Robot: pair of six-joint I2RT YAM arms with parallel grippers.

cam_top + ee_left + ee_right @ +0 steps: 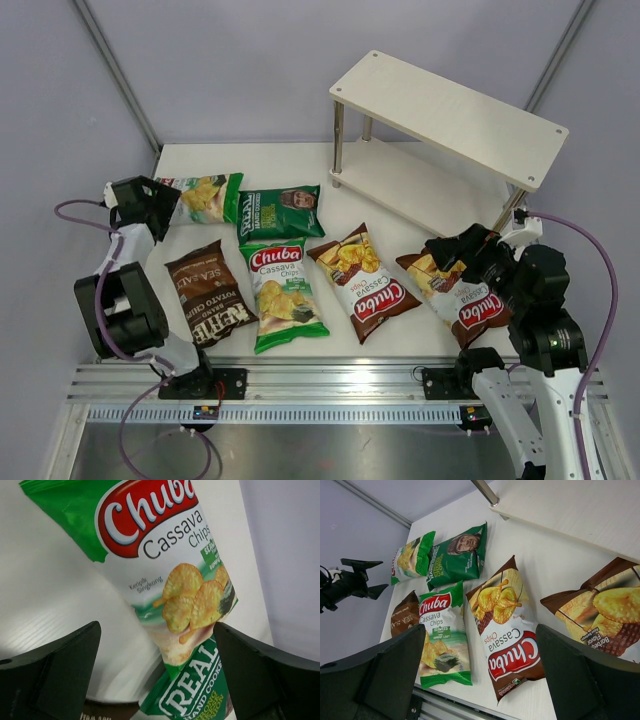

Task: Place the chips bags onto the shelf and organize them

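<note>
Shelf: two cream boards on metal posts, at the far right corner of the table, set at an angle to its edges.
Bags: all six lie flat on the table, left of the shelf or nearer than it.
Left green bag: by the far left corner, one end just beside the left gripper.
Portrait bag: just right of the left green bag, edges meeting.
Kettle bag: toward the near left corner, tilted, touching the mid green bag.
Mid green bag: middle of the near edge, its top end at the portrait bag.
Mid red bag: just right of the mid green bag, tilted.
Right red bag: toward the near right corner, its upper end hidden under the right gripper.
Left gripper: at the left edge, fingers spread wide, holding nothing.
Right gripper: over the right red bag, fingers spread wide, nothing between them. It does not touch the bag.
</note>
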